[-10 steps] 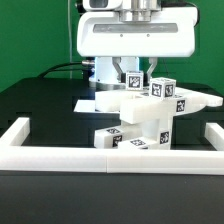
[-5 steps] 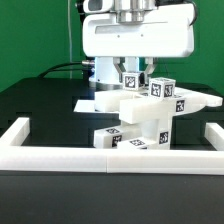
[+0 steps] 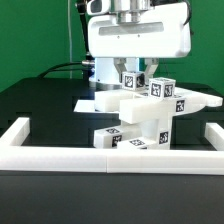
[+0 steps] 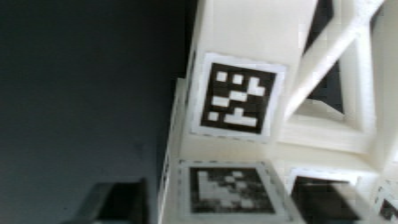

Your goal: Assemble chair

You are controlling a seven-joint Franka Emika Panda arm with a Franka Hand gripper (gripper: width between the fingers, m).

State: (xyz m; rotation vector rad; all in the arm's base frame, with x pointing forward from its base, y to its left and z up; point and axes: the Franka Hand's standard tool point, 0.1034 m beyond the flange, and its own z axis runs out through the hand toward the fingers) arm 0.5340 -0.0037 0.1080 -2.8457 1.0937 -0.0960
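The partly built chair [image 3: 150, 115] of chunky white tagged pieces stands in the middle of the black table, behind the low white wall. My gripper [image 3: 134, 70] hangs straight above it, its fingers reaching down on both sides of an upright tagged piece [image 3: 132, 80] at the top of the chair. In the wrist view the same piece [image 4: 240, 95] runs between the two dark fingers [image 4: 121, 200], with its square tag facing the camera. The gripper [image 4: 230, 200] is opening around it.
A long low white barrier wall [image 3: 60, 158] runs along the front, with short ends at both sides. A flat white board [image 3: 86, 103] lies behind the chair at the exterior view's left. The arm's base [image 3: 104, 70] and green backdrop stand behind.
The jaws are still around the upright tagged piece. The gripper housing has turned in place in the exterior view. The chair has not moved.
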